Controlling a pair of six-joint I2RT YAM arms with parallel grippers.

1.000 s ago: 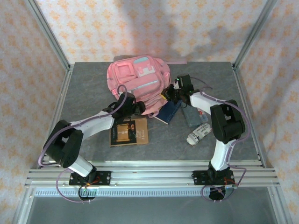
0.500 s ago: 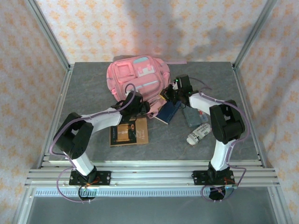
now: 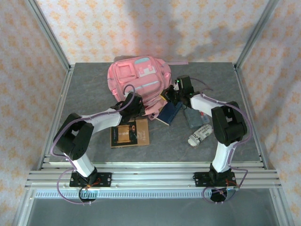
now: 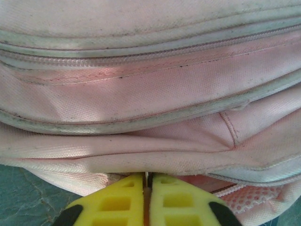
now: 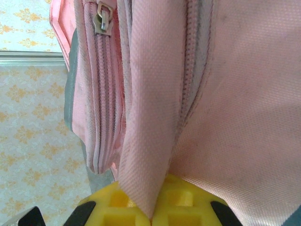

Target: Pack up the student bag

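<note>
The student bag (image 3: 138, 80) is a large pink backpack lying at the back middle of the table. My left gripper (image 3: 139, 108) is at its near edge. In the left wrist view the yellow fingers (image 4: 117, 202) are pressed together under the bag's bottom seam (image 4: 150, 162), with a thin sliver, too small to name, pinched between the tips of the left gripper (image 4: 146, 181). My right gripper (image 3: 170, 97) is at the bag's right side. Its fingers (image 5: 188, 207) are shut on a fold of the bag's pink fabric (image 5: 146, 141), which comes out from between the tips of the right gripper (image 5: 151, 214).
A brown notebook (image 3: 138, 133) with an orange item on it lies in front of the bag. A dark blue book (image 3: 169, 113), a grey-blue pouch (image 3: 193, 117) and a white printed pack (image 3: 200, 135) lie to the right. Metal frame posts stand at the table's corners.
My left arm has reached forward to the bag's near edge and its jaws have closed from wide apart to pressed together. The right arm has not moved.
</note>
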